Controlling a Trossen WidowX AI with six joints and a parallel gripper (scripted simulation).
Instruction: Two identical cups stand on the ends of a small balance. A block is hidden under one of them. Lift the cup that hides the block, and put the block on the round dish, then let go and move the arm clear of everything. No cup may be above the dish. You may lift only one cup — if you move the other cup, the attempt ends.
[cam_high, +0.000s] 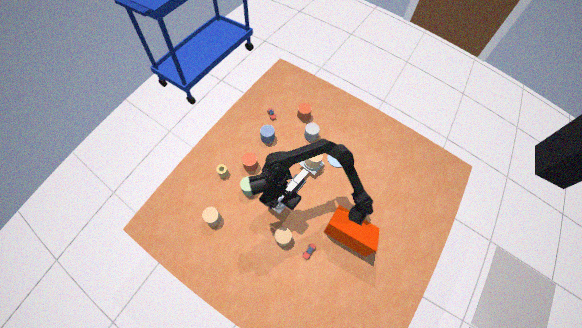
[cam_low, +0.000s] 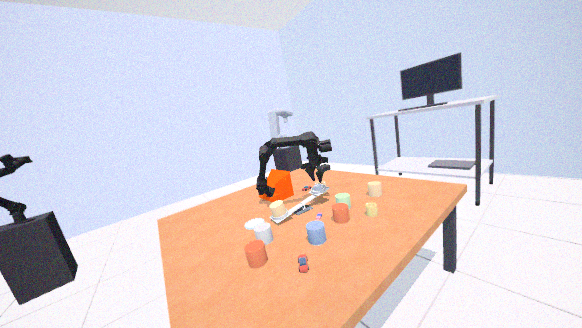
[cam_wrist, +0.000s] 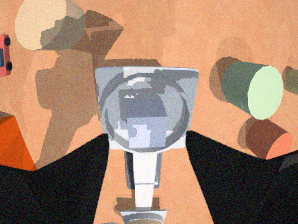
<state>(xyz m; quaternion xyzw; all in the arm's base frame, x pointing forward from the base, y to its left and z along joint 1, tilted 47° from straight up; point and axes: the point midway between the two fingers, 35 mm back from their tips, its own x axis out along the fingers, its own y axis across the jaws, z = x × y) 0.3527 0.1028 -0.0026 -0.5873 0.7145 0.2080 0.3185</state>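
The balance (cam_high: 299, 181) (cam_low: 303, 201) (cam_wrist: 145, 172) is tilted, with its end under the gripper raised. A small grey-blue block (cam_wrist: 146, 132) lies uncovered in that end's round pan. My gripper (cam_high: 282, 200) (cam_low: 318, 180) (cam_wrist: 147, 139) is open above it, one finger on each side of the pan in the wrist view. One cream cup (cam_high: 283, 237) (cam_wrist: 30, 22) stands on the table, off the balance. The other cream cup (cam_high: 314, 160) (cam_low: 277, 209) stands on the low end. The pale blue dish (cam_high: 334, 161) (cam_low: 252, 224) lies beside that end, with no cup above it.
A large orange box (cam_high: 352, 232) (cam_low: 281, 185) (cam_wrist: 12, 147) stands near the arm's base. A green cylinder (cam_high: 246, 186) (cam_low: 343, 200) (cam_wrist: 265, 92) and a red cylinder (cam_high: 249, 161) (cam_low: 341, 213) stand beside the balance. A white cylinder (cam_high: 312, 132) (cam_low: 263, 233) stands near the dish. A toy car (cam_high: 309, 251) lies near the freed cup.
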